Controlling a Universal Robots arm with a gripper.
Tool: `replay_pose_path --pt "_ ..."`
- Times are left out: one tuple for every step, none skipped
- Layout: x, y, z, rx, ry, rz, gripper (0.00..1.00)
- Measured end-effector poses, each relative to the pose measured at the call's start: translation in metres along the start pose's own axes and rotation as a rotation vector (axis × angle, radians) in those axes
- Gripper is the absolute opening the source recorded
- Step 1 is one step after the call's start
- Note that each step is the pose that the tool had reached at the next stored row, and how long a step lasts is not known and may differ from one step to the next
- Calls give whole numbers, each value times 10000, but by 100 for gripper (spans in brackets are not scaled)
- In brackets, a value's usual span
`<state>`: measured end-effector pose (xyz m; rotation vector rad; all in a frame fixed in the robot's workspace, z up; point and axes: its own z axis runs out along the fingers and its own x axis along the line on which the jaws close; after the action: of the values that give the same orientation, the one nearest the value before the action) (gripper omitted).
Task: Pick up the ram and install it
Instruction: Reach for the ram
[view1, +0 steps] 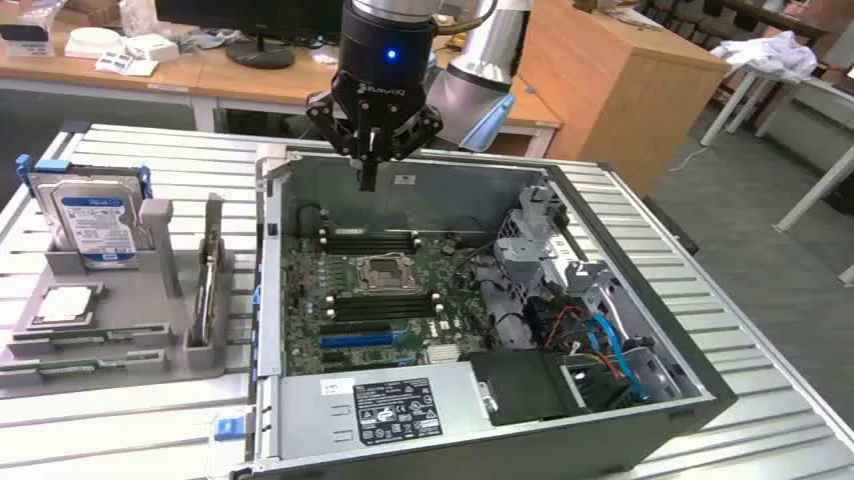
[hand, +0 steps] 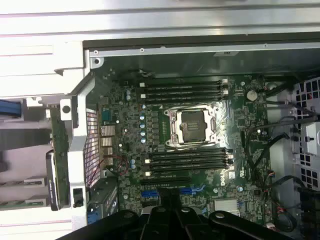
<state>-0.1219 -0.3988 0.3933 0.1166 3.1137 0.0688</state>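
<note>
Above the board in the open case (view1: 454, 180), the gripper (view1: 367, 172) hangs with its fingers pressed together, nothing between them. Below it are the black slots (view1: 374, 240) and the bare CPU socket (view1: 387, 268). The ram (view1: 87, 342) stands on its long edge in the grey fixture (view1: 150, 228) at the bench's (view1: 120, 430) edge on the exterior view's left. It is well apart from the gripper and near an upright hard drive (view1: 91, 225).

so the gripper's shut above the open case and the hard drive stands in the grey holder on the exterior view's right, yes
Not the right: the exterior view shows the hard drive standing in the grey holder on its left, beside the case. The rest holds: the gripper is shut above the open case.
</note>
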Motion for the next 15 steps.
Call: replay_pose_path --pt "0 0 0 0 0 -1 11" --pt "0 0 0 0 0 0 11" --pt "0 0 0 0 0 -1 11" --pt "0 0 0 0 0 0 11" --pt "0 0 0 0 0 -1 11" --pt "0 0 0 0 0 -1 11" --pt "0 0 0 -1 0 -1 11" --pt "0 0 0 0 0 0 11" --pt "0 0 0 0 0 -1 11" --pt "0 0 0 0 0 -1 11" --pt "1 0 0 -1 0 0 11" --pt "5 0 1 -2 -2 1 11" --pt "10 -1 1 -2 -2 0 11" --pt "20 -2 1 -1 -1 -1 11" --pt "34 -3 0 1 0 -1 11"
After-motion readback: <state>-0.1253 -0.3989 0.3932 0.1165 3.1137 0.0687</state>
